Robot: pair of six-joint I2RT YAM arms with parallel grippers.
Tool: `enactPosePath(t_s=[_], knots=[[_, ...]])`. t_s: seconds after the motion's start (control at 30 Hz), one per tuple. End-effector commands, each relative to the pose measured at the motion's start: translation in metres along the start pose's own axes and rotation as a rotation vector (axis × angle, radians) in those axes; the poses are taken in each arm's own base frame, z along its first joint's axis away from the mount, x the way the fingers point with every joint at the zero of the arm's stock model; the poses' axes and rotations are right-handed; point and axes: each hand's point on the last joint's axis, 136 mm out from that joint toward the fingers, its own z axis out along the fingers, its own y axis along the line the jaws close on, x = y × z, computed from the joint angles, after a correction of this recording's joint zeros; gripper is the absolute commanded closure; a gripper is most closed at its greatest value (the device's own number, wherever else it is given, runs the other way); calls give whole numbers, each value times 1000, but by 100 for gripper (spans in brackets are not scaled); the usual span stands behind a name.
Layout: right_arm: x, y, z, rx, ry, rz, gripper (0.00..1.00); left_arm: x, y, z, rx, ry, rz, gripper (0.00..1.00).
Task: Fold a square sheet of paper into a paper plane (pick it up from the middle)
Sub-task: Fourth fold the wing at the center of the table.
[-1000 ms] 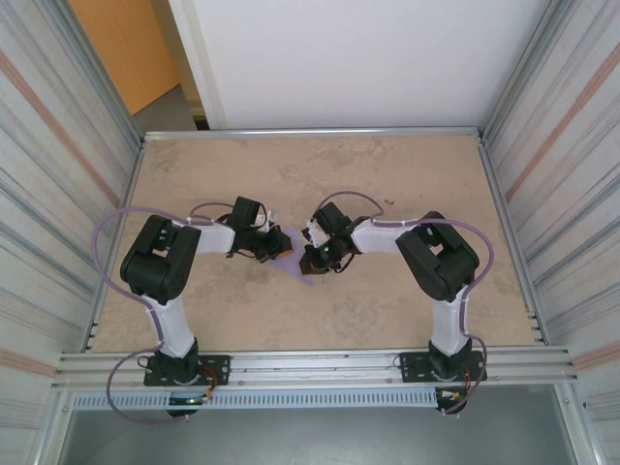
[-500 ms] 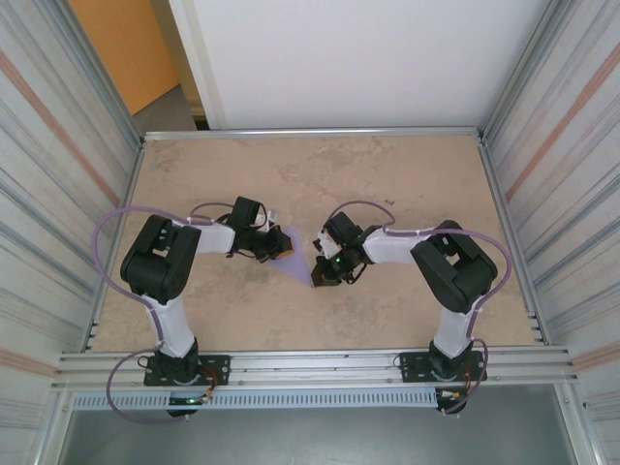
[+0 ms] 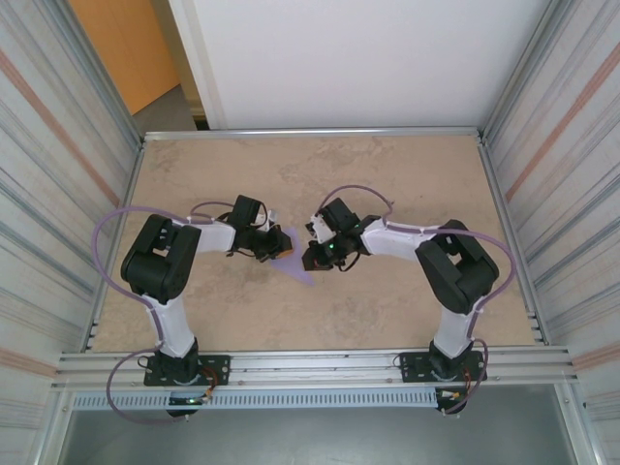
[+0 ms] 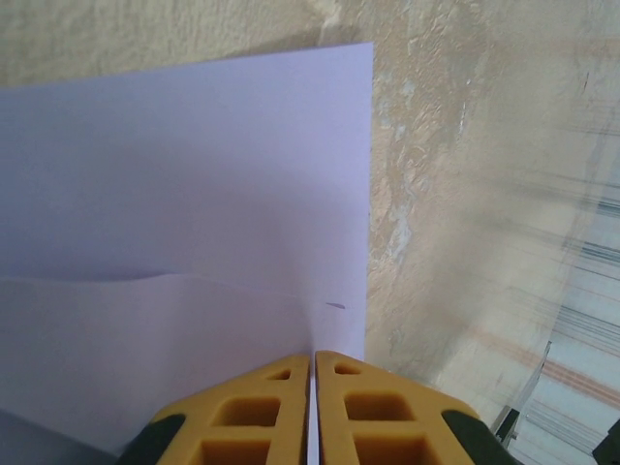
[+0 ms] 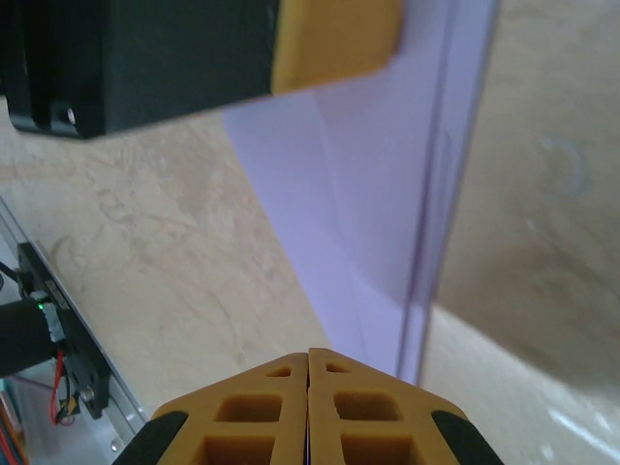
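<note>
Top external view: both my arms reach inward over the beige marbled table (image 3: pixel 407 320) and meet near its middle. My left gripper (image 3: pixel 269 248) and right gripper (image 3: pixel 312 258) sit close together, with the lavender sheet of paper (image 3: pixel 298 269) between them. From above, the sheet reads as a narrow wedge with its point toward the near edge.

Left wrist view: left gripper (image 4: pixel 312 363). The yellow fingers (image 4: pixel 252 412) are pressed together, and a thin pale edge of the sheet runs up the seam between them, so I am clamped on the paper here. The sheet (image 4: pixel 194 184) spreads away from the fingertips, filling the upper left. A soft crease line crosses it and its straight right edge lies against the table surface (image 4: pixel 455 165). There is a tiny dark fleck on the paper near that edge.

Right wrist view: right gripper (image 5: pixel 308 360). The yellow fingers (image 5: pixel 368 412) are closed flush, with no gap. The sheet (image 5: pixel 378 194) hangs just beyond the tips, showing a layered long edge on its right side. I cannot tell whether any paper is caught in this seam. The yellow finger (image 5: pixel 334 39) and black body of my left gripper sit at the top of this view, against the sheet.
</note>
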Motion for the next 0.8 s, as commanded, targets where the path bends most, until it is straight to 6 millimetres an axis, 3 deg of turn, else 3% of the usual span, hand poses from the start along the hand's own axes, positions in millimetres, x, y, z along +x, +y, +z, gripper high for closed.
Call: enactPosePath(t_s=[0.0, 0.33, 0.5, 0.77], knots=[[5, -5, 17, 10, 45, 26, 92, 8, 11, 1, -56, 18, -13, 88], [25, -45, 35, 132, 116, 75, 95, -4, -28, -20, 47, -56, 122, 86], [31, -57, 34, 170, 123, 100, 95, 8, -21, -22, 37, -64, 172, 86], [35, -63, 36, 186, 145, 117, 95, 24, -14, -2, 29, -1, 236, 87]])
